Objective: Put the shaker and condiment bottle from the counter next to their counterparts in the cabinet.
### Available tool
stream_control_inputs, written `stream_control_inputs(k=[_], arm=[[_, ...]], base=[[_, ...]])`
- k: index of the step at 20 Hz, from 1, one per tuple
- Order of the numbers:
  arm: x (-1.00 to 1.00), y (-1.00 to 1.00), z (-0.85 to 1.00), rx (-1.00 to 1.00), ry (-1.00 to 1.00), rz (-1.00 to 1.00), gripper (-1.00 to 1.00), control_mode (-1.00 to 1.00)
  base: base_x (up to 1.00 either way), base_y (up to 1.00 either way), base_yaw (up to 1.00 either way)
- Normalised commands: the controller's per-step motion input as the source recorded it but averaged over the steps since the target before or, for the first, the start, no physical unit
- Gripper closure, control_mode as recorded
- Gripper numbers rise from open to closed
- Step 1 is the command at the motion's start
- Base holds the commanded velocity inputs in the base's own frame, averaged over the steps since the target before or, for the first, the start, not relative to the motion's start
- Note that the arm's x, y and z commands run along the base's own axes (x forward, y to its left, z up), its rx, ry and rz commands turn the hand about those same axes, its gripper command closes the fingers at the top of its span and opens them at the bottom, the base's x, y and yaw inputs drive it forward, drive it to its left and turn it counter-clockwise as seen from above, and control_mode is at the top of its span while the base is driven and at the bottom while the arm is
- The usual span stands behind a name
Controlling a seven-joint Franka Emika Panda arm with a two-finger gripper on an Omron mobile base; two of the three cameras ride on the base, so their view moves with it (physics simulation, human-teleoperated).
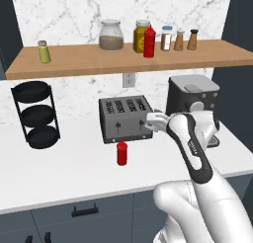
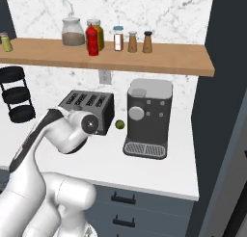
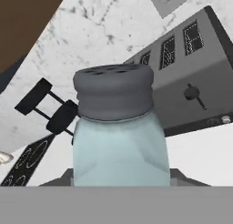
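My pincer point(image 1: 152, 120) is clenched on the shaker point(image 3: 119, 127) just in front of the toaster point(image 1: 125, 118), above the counter point(image 1: 69, 168), and if I swing up carelessly it could clip the shelf point(image 1: 123, 59) edge or slip free.

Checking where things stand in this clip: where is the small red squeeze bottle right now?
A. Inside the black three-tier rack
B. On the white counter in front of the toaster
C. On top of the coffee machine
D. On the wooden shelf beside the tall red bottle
B: in the left base view the small red bottle stands upright on the white counter, just in front of the toaster, apart from it.
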Motion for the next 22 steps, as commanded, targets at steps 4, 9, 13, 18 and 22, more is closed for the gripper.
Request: stream_control_inputs(k=[4,9,13,18,22], arm=[[0.0,0.34,0.99,0.0,0.11,-0.17,1.0,-1.0],[0.0,0.45,1.0,-0.05,0.03,-0.04,1.0,-1.0],[0.0,0.48,1.0,-0.12,0.0,0.0,1.0,-1.0],[0.0,0.54,1.0,-0.17,0.0,0.0,1.0,-1.0],[-0.02,0.41,1.0,-0.3,-0.1,0.0,1.0,-1.0]], base=[[0.0,0.0,0.0],[0.0,0.0,0.0],[0.0,0.0,0.0],[0.0,0.0,0.0],[0.0,0.0,0.0]])
